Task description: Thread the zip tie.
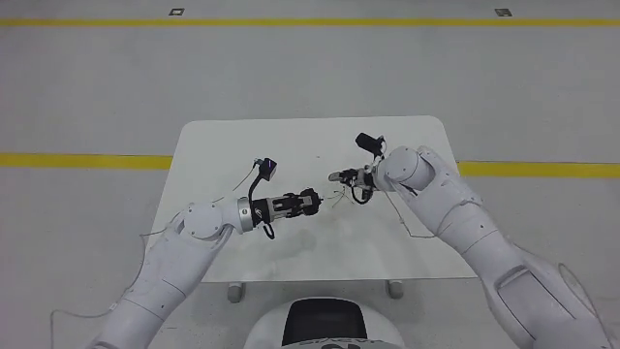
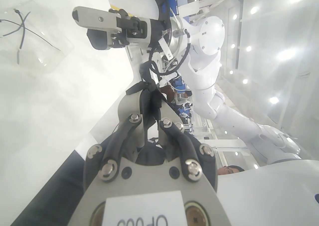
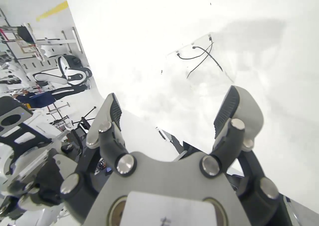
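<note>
Several thin black zip ties lie crossed on a clear plastic tray on the white table. In the right wrist view the zip ties lie on the tabletop a little beyond my right gripper, which is open with nothing between its ribbed pads. My left gripper is shut, and I can make out nothing held in it. From above, the left gripper and the right gripper point at each other near the table's middle, a short gap apart. The right gripper hovers above the table.
The table's front edge is close behind both arms. Bare tabletop lies to the far left and far right. Black cables hang from the right wrist near my left fingertips. A yellow floor line runs past the table.
</note>
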You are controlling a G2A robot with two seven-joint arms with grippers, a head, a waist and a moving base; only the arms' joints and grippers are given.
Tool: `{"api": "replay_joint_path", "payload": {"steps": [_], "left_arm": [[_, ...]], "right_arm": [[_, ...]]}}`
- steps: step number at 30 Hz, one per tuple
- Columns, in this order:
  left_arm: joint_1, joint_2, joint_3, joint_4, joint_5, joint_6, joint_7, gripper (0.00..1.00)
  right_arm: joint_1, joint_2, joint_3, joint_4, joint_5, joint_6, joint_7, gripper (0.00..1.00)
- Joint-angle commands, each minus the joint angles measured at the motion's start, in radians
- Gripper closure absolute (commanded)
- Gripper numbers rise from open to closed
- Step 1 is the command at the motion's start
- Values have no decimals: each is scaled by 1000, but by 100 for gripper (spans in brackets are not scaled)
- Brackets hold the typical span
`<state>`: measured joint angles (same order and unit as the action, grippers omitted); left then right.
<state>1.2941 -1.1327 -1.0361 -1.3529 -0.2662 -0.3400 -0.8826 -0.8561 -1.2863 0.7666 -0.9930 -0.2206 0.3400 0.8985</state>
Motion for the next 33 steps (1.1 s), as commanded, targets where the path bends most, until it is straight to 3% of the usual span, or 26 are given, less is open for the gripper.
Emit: {"api": "replay_joint_path", "payload": {"steps": [1, 10, 33], "left_arm": [[0, 0, 0, 0, 0, 0, 0, 100], [0, 0, 0, 0, 0, 0, 0, 100], [8, 4, -6, 1, -14, 13, 8, 100]], "right_arm": [[34, -29, -19, 59, -13, 0, 2, 0], [141, -185, -68, 320, -84, 0, -8, 0], [141, -185, -68, 320, -84, 0, -8, 0]]}}
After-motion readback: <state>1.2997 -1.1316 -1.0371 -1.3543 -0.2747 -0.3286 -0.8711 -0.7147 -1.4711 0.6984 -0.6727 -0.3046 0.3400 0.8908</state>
